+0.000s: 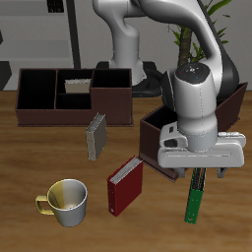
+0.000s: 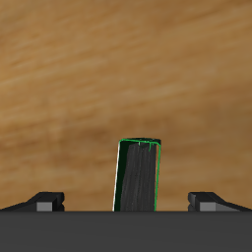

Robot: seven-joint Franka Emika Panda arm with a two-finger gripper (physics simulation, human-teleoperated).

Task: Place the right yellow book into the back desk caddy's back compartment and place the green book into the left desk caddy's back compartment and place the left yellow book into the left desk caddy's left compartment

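Dark brown long low back desk caddy (image 1: 39, 110) sits farthest back on the wooden table (image 1: 30, 157), square to the view. The grey-tan right yellow book (image 1: 74, 87) is inside it, in the compartment next to the end one. Only a pale strip of the book shows, and I cannot tell which named compartment that is.

Yellow-and-white ceramic mug (image 1: 64, 202) stands near the table's front edge, handle pointing away from the books. The tall narrow grey-tan left yellow book (image 1: 95, 136) stands upright on the table just in front of the back caddy, apart from it, page edges showing. A red hardback book (image 1: 125, 187) stands upright and slightly tilted between the mug and the arm, nearer the front.

The skewed dark brown left desk caddy (image 1: 156, 122) is mostly hidden behind the white arm, with only a corner and wall visible.

The two-finger gripper (image 1: 201, 173) points down in front of that caddy. Thin dark green book (image 1: 196, 197) is upright, slightly leaning, directly under it and outside both caddies. I cannot tell if its lower end rests on the table.

In the wrist view the green book (image 2: 138, 175) sits centred in the gripper (image 2: 126, 202). The fingers (image 2: 46, 200) are spread wide with clear gaps on both sides of the book, so the claw is released and not gripping.
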